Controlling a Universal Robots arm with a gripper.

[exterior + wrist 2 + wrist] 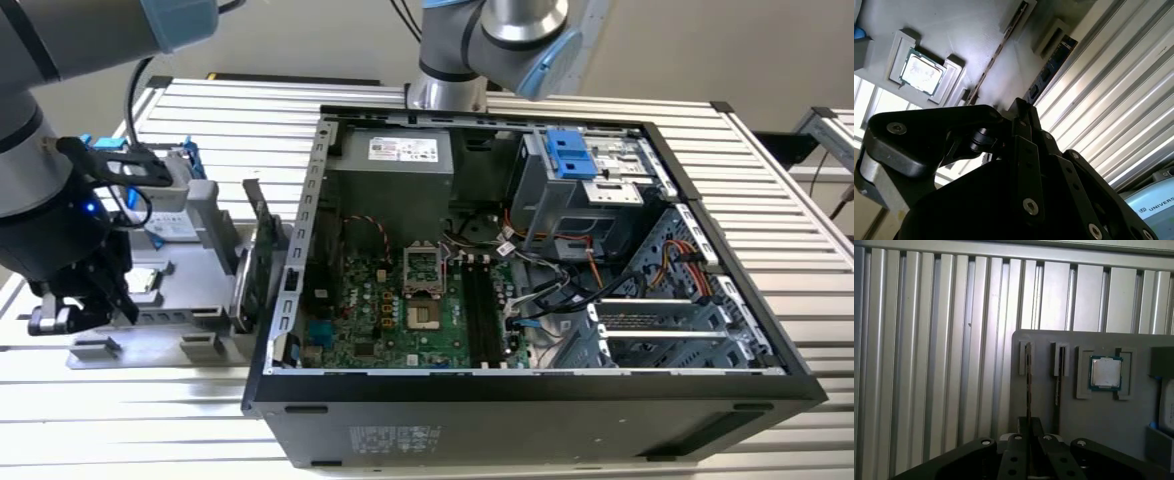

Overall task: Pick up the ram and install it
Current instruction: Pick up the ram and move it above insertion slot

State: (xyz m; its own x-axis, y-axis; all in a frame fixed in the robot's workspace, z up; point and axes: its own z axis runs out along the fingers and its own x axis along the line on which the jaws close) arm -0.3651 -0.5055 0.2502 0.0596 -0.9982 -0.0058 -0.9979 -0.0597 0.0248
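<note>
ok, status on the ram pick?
Gripper at the ram, in line with its edge. Ram held in the gripper, lifted out of its slot on the gray tray. Second stick alongside, apart; nothing blocking.

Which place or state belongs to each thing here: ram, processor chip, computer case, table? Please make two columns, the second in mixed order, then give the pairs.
Things:
1 ram
2 processor chip
3 computer case
4 table

Places or states:
a lies flat in a square pocket
b open, motherboard showing
c ribbed metal slats
d held in the gripper above the gray holder

Pairs: 1-d, 2-a, 3-b, 4-c.
</note>
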